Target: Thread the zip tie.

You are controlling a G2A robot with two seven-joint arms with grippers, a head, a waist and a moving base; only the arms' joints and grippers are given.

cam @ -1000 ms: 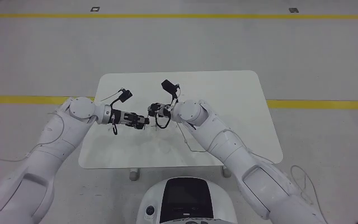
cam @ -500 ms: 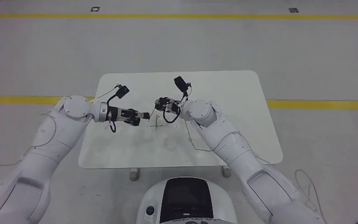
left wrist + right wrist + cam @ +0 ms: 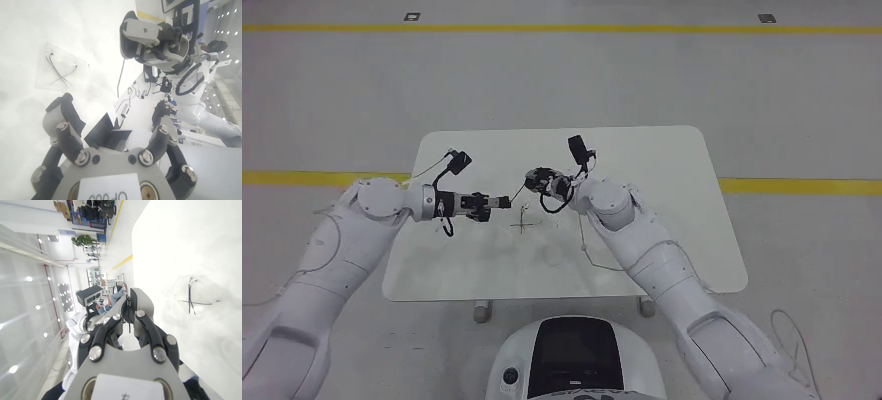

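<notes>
We see the thin black plastic zip tie (image 3: 129,317) pinched between the pressed-together fingers of the right gripper (image 3: 128,299). It is held in the air above the middle of the white rounded table (image 3: 672,190). Its free tail runs straight out from that grip toward the left gripper (image 3: 113,108), so its long axis lies along the line joining the two. The left gripper is spread wide and empty, near the tail's tip but apart from it. We judge the left arm the nearer one to take the tail. Spare black ties (image 3: 525,222) lie crossed on a clear flat plate (image 3: 43,79) near the table's middle, below the gap between the grippers.
</notes>
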